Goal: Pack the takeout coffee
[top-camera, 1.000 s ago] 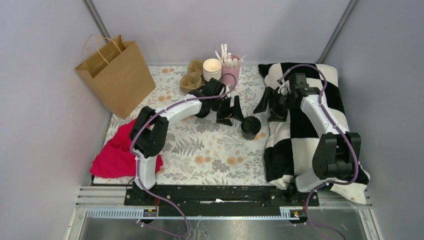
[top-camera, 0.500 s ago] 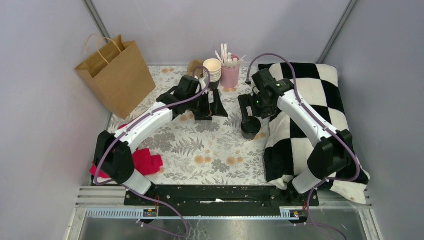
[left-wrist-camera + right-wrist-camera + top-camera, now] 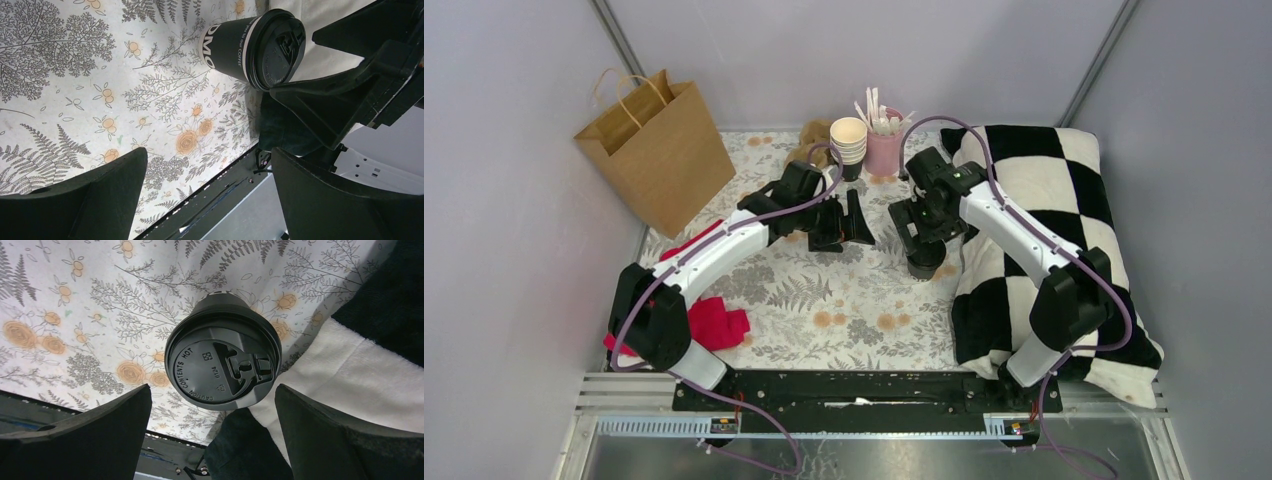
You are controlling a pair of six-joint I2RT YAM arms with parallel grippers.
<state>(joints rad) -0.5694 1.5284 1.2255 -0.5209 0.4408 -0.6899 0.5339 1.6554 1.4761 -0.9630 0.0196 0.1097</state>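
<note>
Jaws on both arms gape empty, right ones partly hiding takeout coffee (image 3: 924,263) from above.

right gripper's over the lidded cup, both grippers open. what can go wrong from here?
1. The takeout coffee stands right beside the checkered blanket; a finger of the right gripper coming down might snag the fabric and tip it.
2. The left gripper hangs open close by; the arms could clash.
3. The paper bag sits far left, beyond the left arm: a long carry.
</note>
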